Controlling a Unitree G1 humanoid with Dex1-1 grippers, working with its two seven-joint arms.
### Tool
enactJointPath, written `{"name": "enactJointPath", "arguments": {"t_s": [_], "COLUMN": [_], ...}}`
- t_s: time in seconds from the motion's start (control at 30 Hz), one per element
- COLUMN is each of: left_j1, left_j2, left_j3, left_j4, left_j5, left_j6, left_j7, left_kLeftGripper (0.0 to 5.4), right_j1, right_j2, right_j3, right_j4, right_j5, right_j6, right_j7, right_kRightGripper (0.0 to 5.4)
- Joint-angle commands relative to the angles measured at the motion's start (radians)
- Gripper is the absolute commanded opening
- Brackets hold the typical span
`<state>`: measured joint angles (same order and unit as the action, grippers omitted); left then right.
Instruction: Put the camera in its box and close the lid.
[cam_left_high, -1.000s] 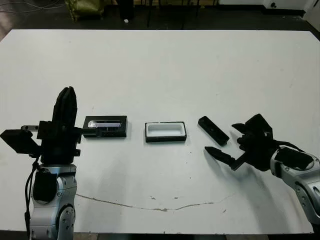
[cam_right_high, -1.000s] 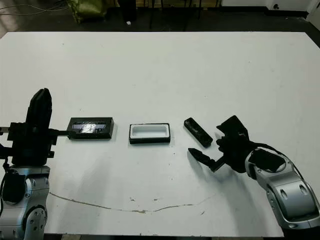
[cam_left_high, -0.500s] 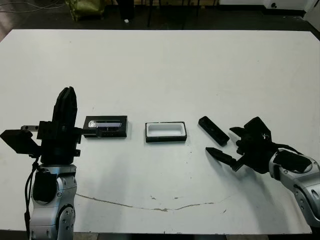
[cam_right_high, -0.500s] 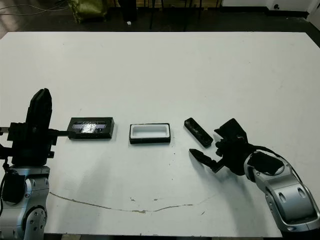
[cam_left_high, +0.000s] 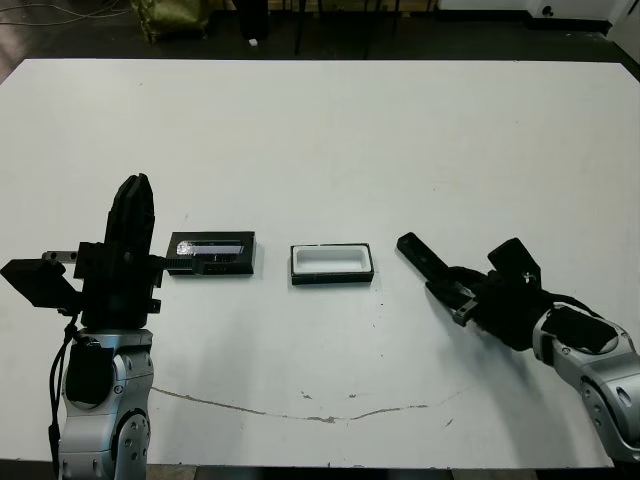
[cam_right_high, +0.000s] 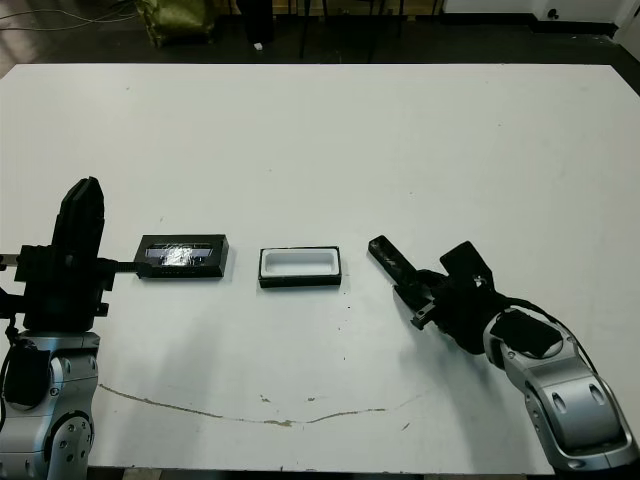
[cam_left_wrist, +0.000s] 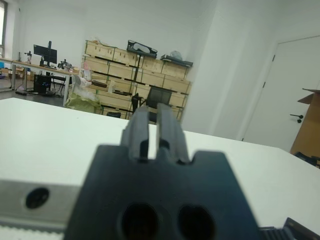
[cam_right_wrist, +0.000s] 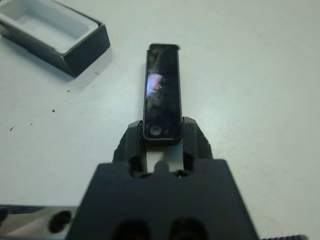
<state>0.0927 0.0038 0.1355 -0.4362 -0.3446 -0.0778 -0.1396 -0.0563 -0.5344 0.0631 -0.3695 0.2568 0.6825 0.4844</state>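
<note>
On the white table (cam_left_high: 330, 150), the right gripper (cam_right_wrist: 162, 140) clasps the near end of the slim black bar-shaped camera (cam_right_wrist: 162, 90), one finger against each long side; the camera lies flat, just right of the shallow black-walled, white-lined box (cam_left_high: 331, 264). Left of the box lies the flat black lid with its glossy strip (cam_left_high: 211, 254). Beside it, the left gripper (cam_left_wrist: 152, 131) points forward, tilted slightly up, fingers pressed together on nothing.
</note>
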Motion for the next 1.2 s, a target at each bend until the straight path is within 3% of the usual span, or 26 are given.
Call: {"name": "enactJointPath", "arguments": {"t_s": [0.03, 0.4, 0.67, 0.87, 1.07, 1.2], "left_j1": [0.018, 0.021, 0.024, 0.022, 0.027, 0.030], "left_j2": [0.010, 0.011, 0.013, 0.012, 0.009, 0.008], "left_j3": [0.004, 0.004, 0.003, 0.004, -0.003, -0.007], "left_j4": [0.013, 0.001, -0.002, 0.013, 0.006, -0.002], "left_j5": [0.009, 0.009, -0.005, 0.011, 0.014, 0.013], "left_j6": [0.000, 0.012, 0.020, -0.001, 0.004, 0.012], "left_j7": [0.000, 0.008, 0.001, -0.001, 0.004, 0.009], "left_kLeftGripper": [0.00, 0.00, 0.00, 0.00, 0.00, 0.00], "right_j1": [0.031, 0.004, -0.135, -0.290, -0.418, -0.493], "right_j2": [0.000, -0.005, 0.024, -0.001, -0.046, -0.053], "right_j3": [0.005, -0.026, -0.170, -0.204, -0.142, -0.051], "right_j4": [0.010, -0.020, -0.056, 0.076, 0.259, 0.387], "right_j5": [-0.013, 0.011, 0.187, 0.325, 0.307, 0.244], "right_j6": [0.012, 0.026, 0.137, 0.189, 0.136, 0.029], "right_j7": [-0.004, 0.000, 0.013, 0.114, 0.259, 0.388], "right_kRightGripper": [0.21, 0.10, 0.09, 0.09, 0.09, 0.09]}}
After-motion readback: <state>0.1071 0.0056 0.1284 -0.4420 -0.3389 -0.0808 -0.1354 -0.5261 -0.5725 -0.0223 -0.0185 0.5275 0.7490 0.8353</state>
